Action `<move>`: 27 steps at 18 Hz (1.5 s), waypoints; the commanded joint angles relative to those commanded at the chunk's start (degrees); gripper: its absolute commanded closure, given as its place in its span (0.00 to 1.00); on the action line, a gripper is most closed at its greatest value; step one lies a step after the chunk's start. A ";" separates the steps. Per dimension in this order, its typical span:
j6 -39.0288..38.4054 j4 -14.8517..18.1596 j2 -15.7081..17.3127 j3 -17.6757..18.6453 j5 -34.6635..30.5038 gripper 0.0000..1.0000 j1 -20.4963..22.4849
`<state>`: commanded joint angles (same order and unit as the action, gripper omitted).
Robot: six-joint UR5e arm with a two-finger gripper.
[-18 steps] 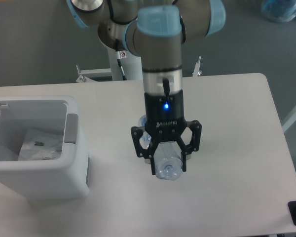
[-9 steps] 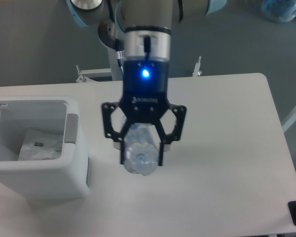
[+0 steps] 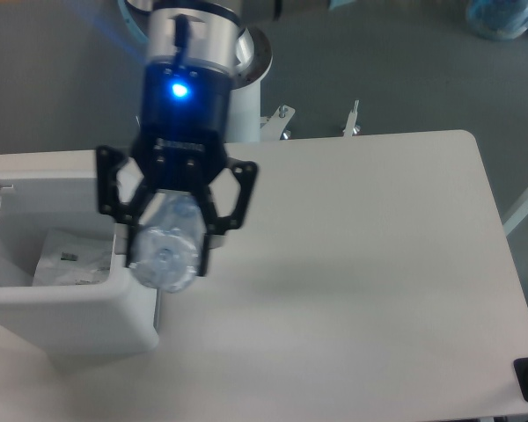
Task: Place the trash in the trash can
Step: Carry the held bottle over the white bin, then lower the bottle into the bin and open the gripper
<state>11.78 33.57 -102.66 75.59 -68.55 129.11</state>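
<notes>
The trash can (image 3: 35, 303) stands at the left edge of the surface (image 3: 361, 264), its open mouth facing up, and the crumpled wrapper (image 3: 66, 258) with its small printed label already lies inside it. The second item, the clear bottle (image 3: 167, 249), is held clear of the surface in the claw (image 3: 165, 255), whose two black fingers are clamped against its sides. The bottle's long axis runs roughly along the claw's own axis, so the camera looks almost straight onto its rounded end; the red-pink label cannot be made out from here. Relative to the trash can, the bottle sits at the right-hand rim, just beside the grey panel, and appears to overlap the right wall rather than the opening. How high it rides above the rim cannot be judged from this single view. The opening lies to the left of the claw. In my judgement the coming move turns on that leftward offset: the bottle should be carried further left until it hangs over the interior, near the wrapper, before the fingers part, otherwise it may strike the thick right wall and fall outside.
</notes>
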 joint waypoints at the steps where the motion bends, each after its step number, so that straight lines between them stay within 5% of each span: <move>1: 0.00 0.00 0.00 -0.18 -0.09 0.37 -0.79; 13: 0.00 -0.97 -2.99 0.44 -0.18 0.37 -7.38; 22: 0.53 -0.97 -2.03 6.49 -1.49 0.36 -11.60; 27: 0.62 -0.97 -0.70 8.35 -1.58 0.01 -11.78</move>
<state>12.39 32.61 -103.36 83.94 -70.14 117.33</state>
